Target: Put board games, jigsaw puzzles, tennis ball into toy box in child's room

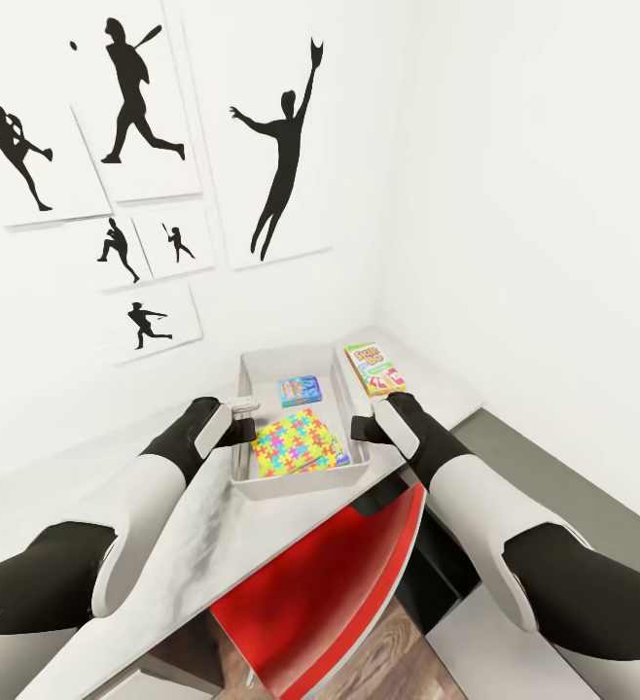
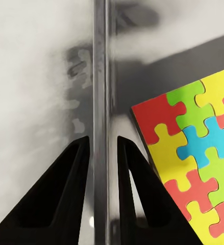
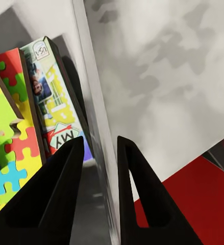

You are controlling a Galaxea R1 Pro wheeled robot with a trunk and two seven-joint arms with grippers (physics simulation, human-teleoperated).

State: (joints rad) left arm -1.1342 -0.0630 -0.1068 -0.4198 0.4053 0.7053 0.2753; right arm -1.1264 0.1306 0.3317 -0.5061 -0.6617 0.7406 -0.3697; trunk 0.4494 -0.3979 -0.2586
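Toy box (image 1: 252,484): grey bin on the white table (image 1: 179,544), at the corner by the walls, dead centre between both arms, long axis running 12 to 6 in the head view.
Contents: jigsaw puzzles (image 1: 296,442) lying in the near half, blue board game (image 1: 300,390) in the far half; in the right wrist view a white-green board game (image 3: 55,102) lies flat between puzzle and the bin's right wall.
Still outside: orange-green board game (image 1: 373,368) flat on the table, just beside the bin's far right corner, at about 12 o'clock from the right gripper.
Tennis ball: can't spot it, maybe hidden in the bin.
Left gripper (image 1: 243,405): at 9 o'clock on the bin, fingers astride the left rim (image 2: 100,102), narrow gap; looks pinched on the wall, but contact can't be confirmed.
Right gripper (image 1: 363,427): at 3 o'clock on the bin, fingers astride the right wall (image 3: 94,117), same narrow gap, same doubt.
Key relation: leftover game lies nearer the right arm, long axis roughly 12 to 6, parallel to the bin.
Next move, judged: right gripper lets go of the rim, reaches toward 12 for that game.
Risk: red chair (image 1: 330,593) under the table edge crowds the right arm.
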